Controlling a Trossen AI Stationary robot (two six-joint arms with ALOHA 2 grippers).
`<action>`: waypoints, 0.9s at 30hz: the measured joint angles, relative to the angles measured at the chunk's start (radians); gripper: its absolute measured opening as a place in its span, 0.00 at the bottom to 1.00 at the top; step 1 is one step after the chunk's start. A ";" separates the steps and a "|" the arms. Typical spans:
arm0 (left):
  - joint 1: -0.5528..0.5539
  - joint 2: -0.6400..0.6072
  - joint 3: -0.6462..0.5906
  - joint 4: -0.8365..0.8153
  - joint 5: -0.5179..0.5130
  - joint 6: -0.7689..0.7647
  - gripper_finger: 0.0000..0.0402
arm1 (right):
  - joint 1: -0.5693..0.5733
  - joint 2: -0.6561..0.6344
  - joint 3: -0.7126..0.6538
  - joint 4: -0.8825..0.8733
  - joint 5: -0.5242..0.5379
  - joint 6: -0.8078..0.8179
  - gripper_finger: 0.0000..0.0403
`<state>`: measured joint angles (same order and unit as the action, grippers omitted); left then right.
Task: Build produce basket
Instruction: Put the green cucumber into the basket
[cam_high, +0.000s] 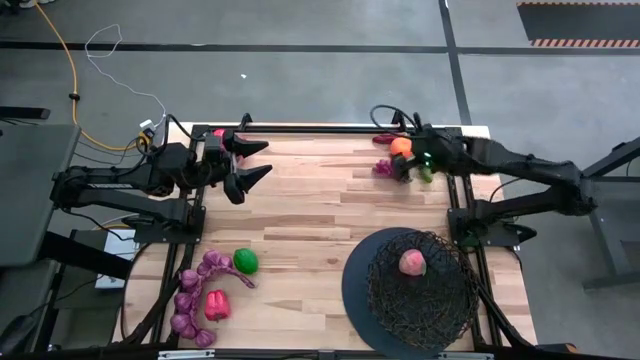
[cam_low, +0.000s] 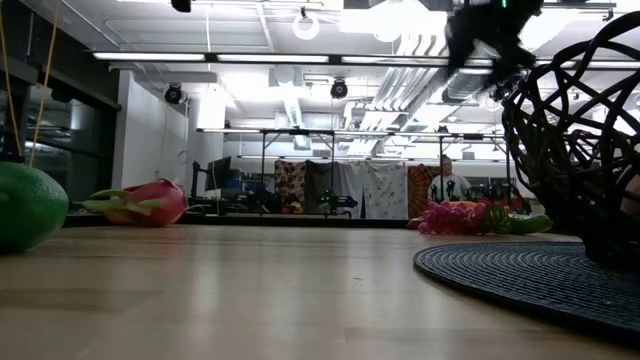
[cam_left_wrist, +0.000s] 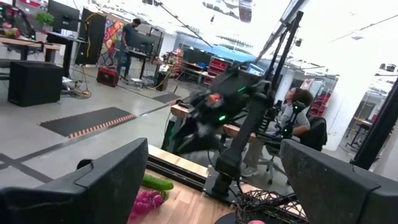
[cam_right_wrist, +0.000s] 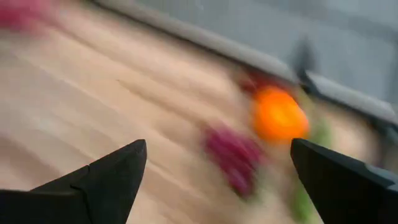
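The black wire basket (cam_high: 420, 290) stands on its dark disc at the table's near right, with a peach (cam_high: 412, 263) inside. An orange (cam_high: 400, 146), a purple grape bunch (cam_high: 383, 167) and a green cucumber (cam_high: 426, 173) lie at the far right. My right gripper (cam_high: 408, 162) hovers open over them; its wrist view shows the orange (cam_right_wrist: 280, 115) and grapes (cam_right_wrist: 236, 155) ahead of the open fingers (cam_right_wrist: 217, 146). My left gripper (cam_high: 252, 163) waits open at the far left, next to the pink dragon fruit (cam_low: 140, 203).
A green ball (cam_high: 245, 261), a string of purple onions (cam_high: 195, 290) and a red pepper (cam_high: 216, 305) lie at the near left. Bare wood spans the table's middle (cam_high: 320, 220). Black frame rails edge the table. A person sits in the room beyond (cam_left_wrist: 295, 109).
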<state>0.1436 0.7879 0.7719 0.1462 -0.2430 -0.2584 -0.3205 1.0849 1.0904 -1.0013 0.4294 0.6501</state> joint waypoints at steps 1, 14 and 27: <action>0.000 0.000 0.000 0.000 0.000 0.000 0.89 | -0.036 0.027 0.001 -0.078 -0.017 0.018 0.96; 0.000 0.000 0.000 0.000 -0.004 0.000 0.89 | -0.369 0.253 -0.257 -0.028 -0.084 -0.049 0.96; 0.000 0.000 0.000 0.000 -0.004 0.000 0.89 | -0.479 0.412 -0.308 0.146 -0.121 -0.075 0.86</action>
<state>0.1436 0.7879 0.7719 0.1463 -0.2470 -0.2584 -0.7992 1.4967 0.7822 -0.8552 0.3089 0.5755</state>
